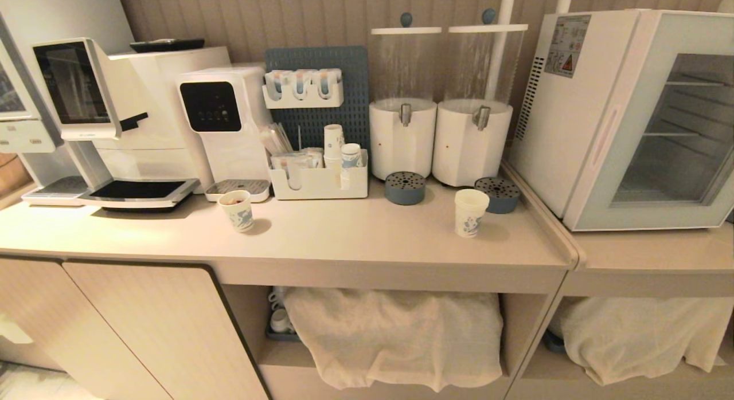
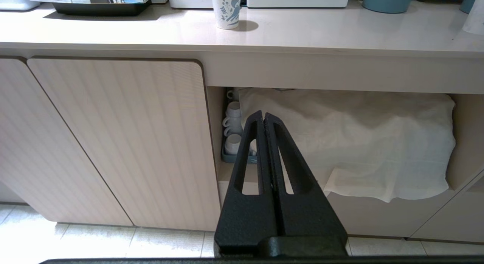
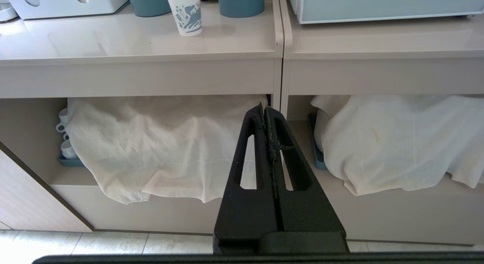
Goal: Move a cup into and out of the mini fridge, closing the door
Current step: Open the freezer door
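Left gripper (image 2: 264,118) pressed together, empty, parked low in front of the cabinet shelf, below the desk (image 2: 302,33) edge. Right gripper (image 3: 264,111) likewise pressed together, empty, level with the draped cloth (image 3: 170,143) under the desk. Cup (image 3: 185,12) stood upright on the desk above and beyond the right gripper, just beside a blue drip tray (image 1: 498,194), well clear of both grippers. Mini fridge (image 1: 579,113) farther off to the right of that gripper on the adjoining desk; its door (image 1: 659,136) was shut. Second cup with brown interior (image 1: 237,210) stood above the left gripper
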{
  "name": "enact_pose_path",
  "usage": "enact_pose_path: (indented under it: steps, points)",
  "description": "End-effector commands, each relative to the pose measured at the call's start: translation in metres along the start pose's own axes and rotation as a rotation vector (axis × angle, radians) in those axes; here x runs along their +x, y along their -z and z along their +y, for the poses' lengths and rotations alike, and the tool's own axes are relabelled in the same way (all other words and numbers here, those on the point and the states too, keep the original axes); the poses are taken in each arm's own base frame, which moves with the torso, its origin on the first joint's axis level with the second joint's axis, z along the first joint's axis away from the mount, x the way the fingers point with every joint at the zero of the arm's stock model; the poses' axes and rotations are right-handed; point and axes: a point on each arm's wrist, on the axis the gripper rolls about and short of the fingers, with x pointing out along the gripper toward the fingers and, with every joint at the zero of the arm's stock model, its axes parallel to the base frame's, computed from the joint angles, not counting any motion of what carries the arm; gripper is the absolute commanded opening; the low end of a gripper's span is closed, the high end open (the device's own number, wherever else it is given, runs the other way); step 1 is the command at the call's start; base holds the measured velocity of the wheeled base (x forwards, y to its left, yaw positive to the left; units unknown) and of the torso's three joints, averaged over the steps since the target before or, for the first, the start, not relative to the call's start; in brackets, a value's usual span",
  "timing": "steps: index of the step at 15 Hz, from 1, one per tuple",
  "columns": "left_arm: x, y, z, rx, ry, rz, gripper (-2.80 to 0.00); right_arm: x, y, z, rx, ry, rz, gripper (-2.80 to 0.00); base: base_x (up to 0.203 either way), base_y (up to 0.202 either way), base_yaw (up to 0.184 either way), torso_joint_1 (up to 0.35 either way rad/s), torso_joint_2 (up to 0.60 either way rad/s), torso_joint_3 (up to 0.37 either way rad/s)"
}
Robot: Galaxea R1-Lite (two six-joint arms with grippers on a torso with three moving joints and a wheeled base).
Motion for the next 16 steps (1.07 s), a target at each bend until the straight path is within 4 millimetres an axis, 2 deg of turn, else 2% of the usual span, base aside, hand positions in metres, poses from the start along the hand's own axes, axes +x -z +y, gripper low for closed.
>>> enact_pose_path:
  steps: [1, 16]
  points:
    - [0.0, 0.0, 0.0, 0.0, 0.0, 0.0, -2.8, 0.0001, 0.0, 0.0, 0.0, 0.0, 0.002, -2.8, 0.0, 0.0, 0.0, 0.0, 0.0, 0.0]
    - [0.0, 0.0003, 0.0, 0.003, 0.0, 0.006, -2.8, -0.0002, -0.0004, -0.0001, 0.001, 0.003, 0.004, -2.8, 0.0, 0.0, 0.0, 0.0, 0.0, 0.0]
